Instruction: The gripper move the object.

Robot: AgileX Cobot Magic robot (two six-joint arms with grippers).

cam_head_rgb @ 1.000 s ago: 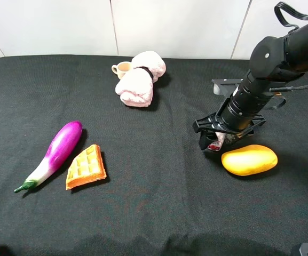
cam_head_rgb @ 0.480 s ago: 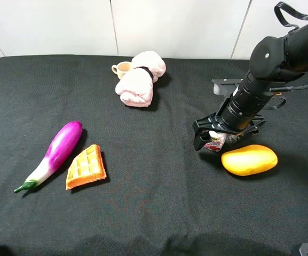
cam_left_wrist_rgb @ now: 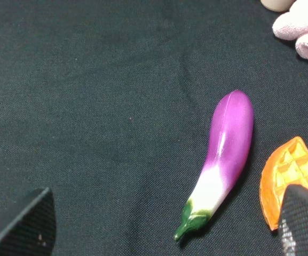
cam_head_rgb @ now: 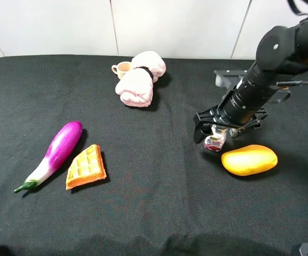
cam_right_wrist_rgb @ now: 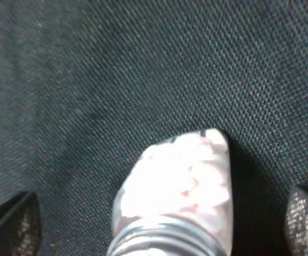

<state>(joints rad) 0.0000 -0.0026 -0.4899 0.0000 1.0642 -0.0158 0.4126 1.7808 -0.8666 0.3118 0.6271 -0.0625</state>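
Note:
The small clear jar (cam_head_rgb: 214,142) with red-pink contents and a silver cap stands on the black cloth just left of the yellow mango (cam_head_rgb: 249,159). My right gripper (cam_head_rgb: 216,131) hangs directly over it with its black fingers spread wide and apart from the jar. In the right wrist view the jar (cam_right_wrist_rgb: 180,186) lies between the two fingertips (cam_right_wrist_rgb: 15,226), with clear gaps on both sides. My left gripper (cam_left_wrist_rgb: 167,224) is open and empty, high over the cloth near the eggplant (cam_left_wrist_rgb: 223,154).
A purple eggplant (cam_head_rgb: 57,152) and an orange waffle piece (cam_head_rgb: 86,166) lie at the left. A pink rolled towel (cam_head_rgb: 140,80) and a small beige cup (cam_head_rgb: 123,69) sit at the back. A grey bracket (cam_head_rgb: 224,78) is part of the right arm.
My right gripper's fingers have spread apart off the jar and the arm has risen a little. The jar stays on the cloth beside the mango.

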